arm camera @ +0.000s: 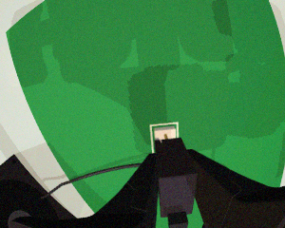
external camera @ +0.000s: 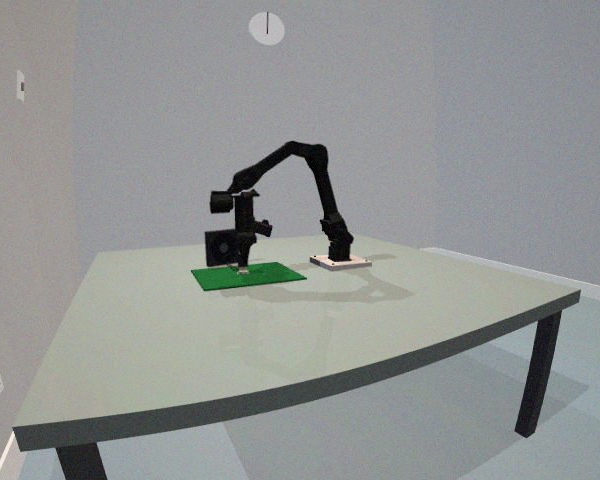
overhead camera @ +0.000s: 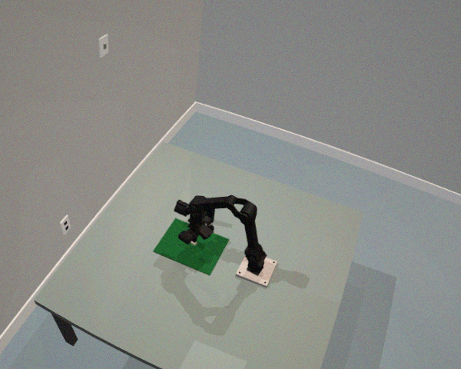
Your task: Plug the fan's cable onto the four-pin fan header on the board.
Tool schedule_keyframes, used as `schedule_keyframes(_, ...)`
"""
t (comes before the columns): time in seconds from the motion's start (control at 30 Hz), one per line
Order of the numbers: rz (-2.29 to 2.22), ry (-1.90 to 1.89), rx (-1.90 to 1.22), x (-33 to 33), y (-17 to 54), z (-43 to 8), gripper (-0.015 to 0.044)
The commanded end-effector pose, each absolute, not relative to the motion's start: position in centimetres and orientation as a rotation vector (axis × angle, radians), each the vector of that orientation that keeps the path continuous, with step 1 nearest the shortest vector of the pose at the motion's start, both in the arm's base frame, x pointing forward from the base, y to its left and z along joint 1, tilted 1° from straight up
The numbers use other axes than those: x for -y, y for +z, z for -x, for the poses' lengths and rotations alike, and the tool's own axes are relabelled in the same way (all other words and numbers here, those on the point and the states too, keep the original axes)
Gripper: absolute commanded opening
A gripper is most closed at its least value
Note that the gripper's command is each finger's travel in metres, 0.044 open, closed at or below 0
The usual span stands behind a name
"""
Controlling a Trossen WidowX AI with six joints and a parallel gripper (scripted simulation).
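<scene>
The green board (overhead camera: 209, 260) (external camera: 285, 273) (arm camera: 81, 114) lies on the table. The white fan header (overhead camera: 194, 242) (arm camera: 164, 132) has a pale outline on the board; one pin shows in the wrist view, and its near part is hidden by the fingers. My gripper (external camera: 243, 267) (arm camera: 170, 158) points down, low over the header, its tips overlapping the header's near end in the wrist view. It is shut on the cable's plug, which the fingers mostly hide. The dark cable (arm camera: 100, 169) runs left to the black fan (external camera: 219, 248) (arm camera: 11, 204). How deep the plug sits cannot be seen.
The arm's pale base plate (overhead camera: 267, 270) (external camera: 362, 262) is on the table (overhead camera: 115, 286) (external camera: 160, 351), right of the board in the top and exterior views. The fan stands close to the gripper's left side in the exterior view. Arm shadows fall across the board.
</scene>
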State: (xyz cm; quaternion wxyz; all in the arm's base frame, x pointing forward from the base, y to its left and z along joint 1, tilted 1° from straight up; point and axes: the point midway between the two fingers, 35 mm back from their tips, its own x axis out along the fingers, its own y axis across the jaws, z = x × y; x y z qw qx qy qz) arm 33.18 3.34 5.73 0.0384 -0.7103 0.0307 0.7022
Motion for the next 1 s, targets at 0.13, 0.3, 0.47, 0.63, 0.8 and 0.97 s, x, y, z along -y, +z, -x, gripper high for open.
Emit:
schedule_keyframes(0.13, 2.178, 2.152, -0.099, -3.3, 5.5, -33.2, 0.0)
schedule_keyframes(0.3, 2.179, 2.153, -0.098, -3.3, 5.2, -33.2, 0.0)
schedule_keyframes(0.47, 2.179, 2.153, -0.097, -3.3, 4.8, -33.2, 0.0)
schedule_keyframes(0.63, 2.179, 2.153, -0.097, -3.3, 4.5, -33.2, 0.0)
schedule_keyframes(0.8, 2.179, 2.153, -0.097, -3.3, 4.2, -33.2, 0.0)
schedule_keyframes(0.97, 2.179, 2.153, -0.097, -3.3, 4.0, -33.2, 0.0)
